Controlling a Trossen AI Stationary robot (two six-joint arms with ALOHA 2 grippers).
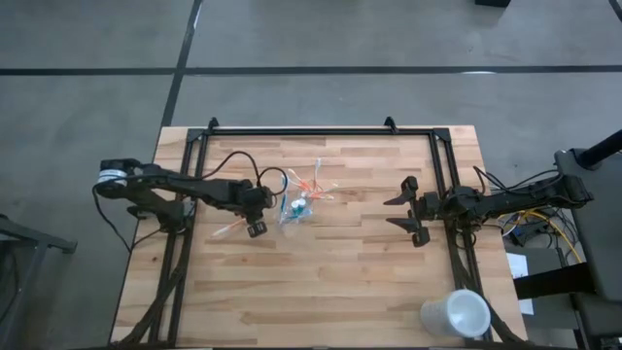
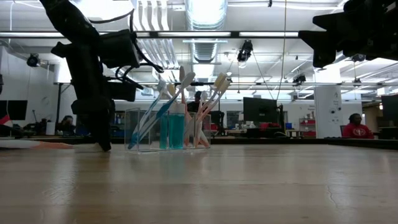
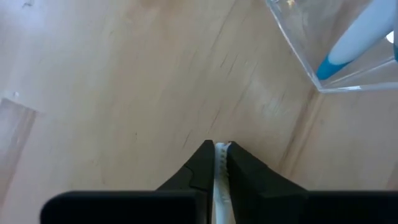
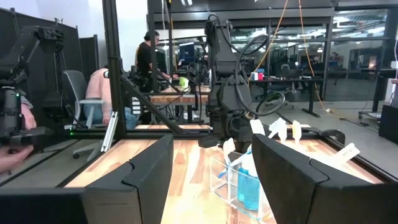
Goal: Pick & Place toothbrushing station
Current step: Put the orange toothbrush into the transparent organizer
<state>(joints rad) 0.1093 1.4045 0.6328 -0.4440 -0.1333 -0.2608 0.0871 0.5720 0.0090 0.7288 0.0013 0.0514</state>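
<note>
A small clear plastic cup stands on the wooden table, holding several toothbrushes and a blue tube. One thin white and orange toothbrush lies on the table just left of the cup. My left gripper points steeply down at the end of it nearest the cup and is shut on it. The cup's corner shows just beyond the fingers. My right gripper hangs open above the table, right of the cup, and faces it with nothing between its fingers. My left gripper pinches the lying toothbrush between its two fingertips; a thin white strip shows in the narrow gap. The fingers come from above, slanting down. The rest of the toothbrush lies flat on the table, stretching away toward the left edge.
A larger opaque white cup lies at the near right corner. A black frame runs along the table's far side and down both sides. People sit at desks in the room beyond the table.
</note>
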